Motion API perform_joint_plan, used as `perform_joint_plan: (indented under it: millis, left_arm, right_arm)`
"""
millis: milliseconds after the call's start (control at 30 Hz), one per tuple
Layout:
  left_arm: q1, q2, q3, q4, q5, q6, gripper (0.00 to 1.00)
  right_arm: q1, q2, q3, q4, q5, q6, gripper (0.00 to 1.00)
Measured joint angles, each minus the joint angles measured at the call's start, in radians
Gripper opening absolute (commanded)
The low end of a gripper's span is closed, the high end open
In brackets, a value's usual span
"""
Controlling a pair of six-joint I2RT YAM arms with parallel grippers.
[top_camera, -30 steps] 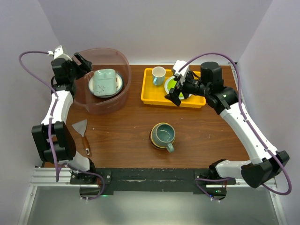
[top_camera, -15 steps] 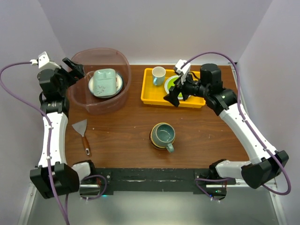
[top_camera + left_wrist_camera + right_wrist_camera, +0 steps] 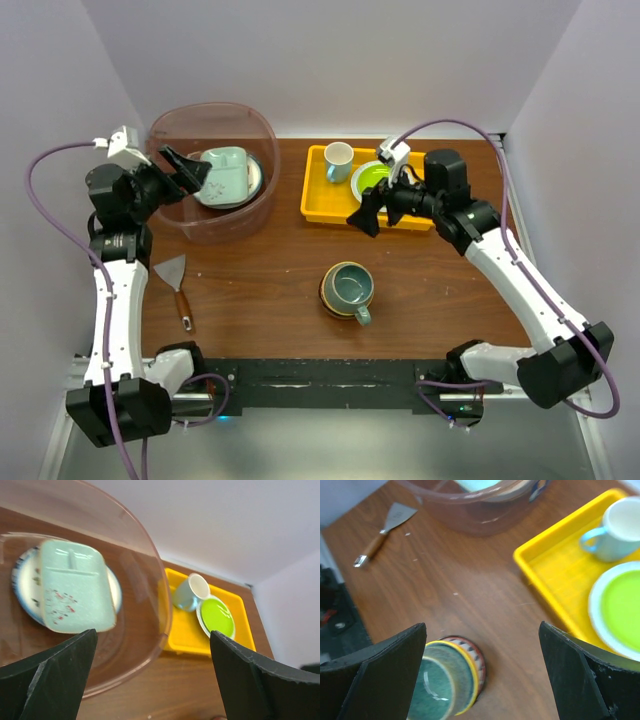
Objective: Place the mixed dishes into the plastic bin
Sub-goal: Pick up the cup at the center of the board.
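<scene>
Both the left gripper [image 3: 190, 168] and the right gripper [image 3: 368, 213] gape wide, holding nothing. The teal mug [image 3: 348, 285] sits nested in the striped bowls [image 3: 326, 292], with the plastic bin [image 3: 255, 205] at its ten o'clock. An off-centre grab could tip that stack. Brown wooden table [image 3: 260, 300], plain pale walls [image 3: 330, 60].

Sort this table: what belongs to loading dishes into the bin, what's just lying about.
Job: plastic bin; divided tray and plate inside it; teal mug; stacked bowls under the mug.
Lying about: yellow tray, white cup, lime-green plate, scraper.
</scene>
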Motion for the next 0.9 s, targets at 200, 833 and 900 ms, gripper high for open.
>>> perform_joint_plan:
  millis: [200,833,900]
  left_arm:
    - [-0.106,-0.01,-0.004,-0.044,0.079,0.0,1.0]
    - [-0.34,-0.203,-0.213,-0.068,0.095,-0.07,1.0]
    - [-0.349,-0.212,-0.225,-0.067,0.089,-0.079,1.0]
  right_arm:
    - [0.0,-0.01,-0.104,0.018,-0.069,0.09,0.98]
    - [0.0,-0.005,-0.124,-0.071,-0.071,-0.091,0.98]
    - [0.0,-0.005,-0.124,-0.083,-0.072,-0.109,0.98]
